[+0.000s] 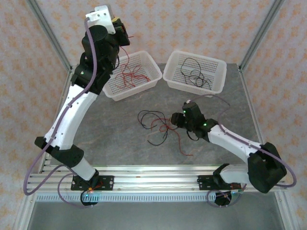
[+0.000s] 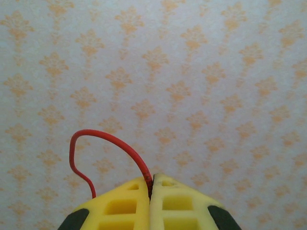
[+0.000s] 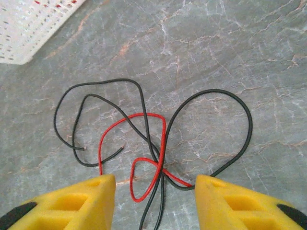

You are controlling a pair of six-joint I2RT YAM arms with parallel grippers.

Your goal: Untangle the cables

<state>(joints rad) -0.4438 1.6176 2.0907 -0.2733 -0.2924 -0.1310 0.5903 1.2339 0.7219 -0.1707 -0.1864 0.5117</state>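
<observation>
Black cable (image 3: 250, 127) cropped at bottom edge

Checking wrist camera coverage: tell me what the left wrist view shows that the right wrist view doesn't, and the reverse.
Left wrist: the left end effector shut on a red cable, against patterned wallpaper. Right wrist: the right end effector open above tangled red and black cables on the marble table, a white basket corner top left. Shared: yellow fingertips and red cable.

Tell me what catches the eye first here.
The left gripper, raised high near the basket holding red cables, is shut on a red cable that arcs against the wallpaper. Lower down, the open right gripper points at a tangle of red and black cables on the grey table.
</observation>
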